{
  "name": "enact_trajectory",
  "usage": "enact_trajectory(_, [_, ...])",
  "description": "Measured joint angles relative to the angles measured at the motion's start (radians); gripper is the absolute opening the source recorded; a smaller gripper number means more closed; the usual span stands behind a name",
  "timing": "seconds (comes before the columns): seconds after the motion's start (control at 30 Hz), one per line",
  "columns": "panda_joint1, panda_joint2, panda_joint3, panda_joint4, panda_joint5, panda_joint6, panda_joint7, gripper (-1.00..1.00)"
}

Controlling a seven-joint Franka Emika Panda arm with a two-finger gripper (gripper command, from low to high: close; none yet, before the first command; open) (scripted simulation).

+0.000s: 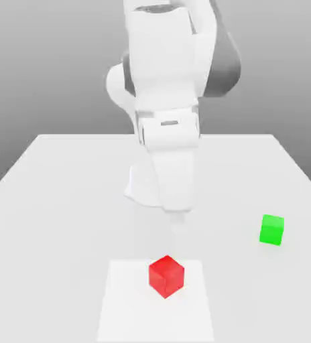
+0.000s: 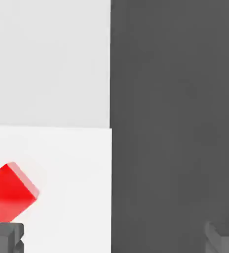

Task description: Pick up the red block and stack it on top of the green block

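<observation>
Gripper (image 2: 114,237) jaws spread wide, nothing between them; dark matte fingertips (image 2: 5,236) blocky. Red block (image 1: 166,275), smooth plain cube, sits on a brighter white square patch (image 1: 125,308) of the table (image 1: 51,187). Green block (image 1: 271,230), smooth cube, well apart toward the exterior view's right.

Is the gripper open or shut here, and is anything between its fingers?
Open and empty: the gripper's two dark fingertips stand far apart, and the small bright red cube lies off to one side.
</observation>
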Motion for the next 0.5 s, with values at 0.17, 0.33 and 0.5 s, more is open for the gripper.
enact_trajectory(0.17, [0.041,0.081,-0.034,-0.05,0.014,0.049,-0.229,0.0])
enact_trajectory(0.33, [0.064,0.161,-0.048,-0.1,0.025,0.098,-0.456,0.0])
enact_trajectory(0.5, [0.059,0.276,-0.007,-0.104,0.159,0.178,-0.643,0.0])
